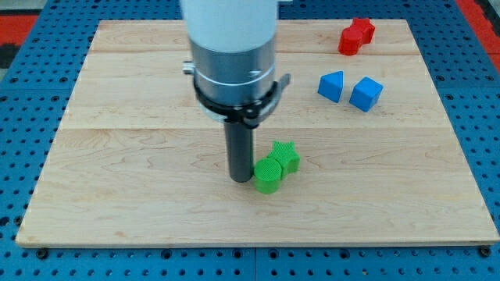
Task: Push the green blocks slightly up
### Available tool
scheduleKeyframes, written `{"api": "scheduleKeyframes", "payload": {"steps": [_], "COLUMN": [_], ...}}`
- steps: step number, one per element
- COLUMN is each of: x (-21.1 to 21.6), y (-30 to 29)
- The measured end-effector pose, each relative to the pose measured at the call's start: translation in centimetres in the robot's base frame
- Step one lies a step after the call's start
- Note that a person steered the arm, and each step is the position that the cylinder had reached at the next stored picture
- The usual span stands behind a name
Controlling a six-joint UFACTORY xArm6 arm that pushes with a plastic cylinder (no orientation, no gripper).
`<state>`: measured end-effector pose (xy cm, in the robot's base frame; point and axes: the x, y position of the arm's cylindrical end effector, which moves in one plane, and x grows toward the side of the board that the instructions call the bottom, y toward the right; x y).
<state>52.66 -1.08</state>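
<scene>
The near edge of the wooden table (258,230) is lying bare toward the view's bottom.

Going farther in, the green cylinder (267,175) is sitting a little below the table's middle. My tip (239,179) is resting on the table just to the view's left of the green cylinder, right beside it and seemingly touching its side, though the contact itself is too fine to make out. The rod is standing upright, rising into the grey and white arm body that is filling the view's top centre. There is no gripper on this arm, so nothing is being clenched or released; the rod is only standing beside the block.

Just beyond the green cylinder, up and to the view's right of it, the green star-shaped block (284,155) is sitting in contact with it, the two forming a tight pair.

Farther still from the green cylinder, well apart toward the view's upper right, two blue blocks are sitting near each other: a blue block (331,86) of wedge-like shape and a blue cube (366,94) to its right.

Farthest from the green cylinder, near the table's top right corner, a red star-shaped block (356,36) and a red cylinder are sitting in contact.
</scene>
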Motion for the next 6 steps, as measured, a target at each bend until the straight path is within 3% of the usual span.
{"api": "scheduleKeyframes", "payload": {"steps": [1,2,6], "x": [2.5,6.1,-3.2], "y": [-2.5,0.6,6.4]}}
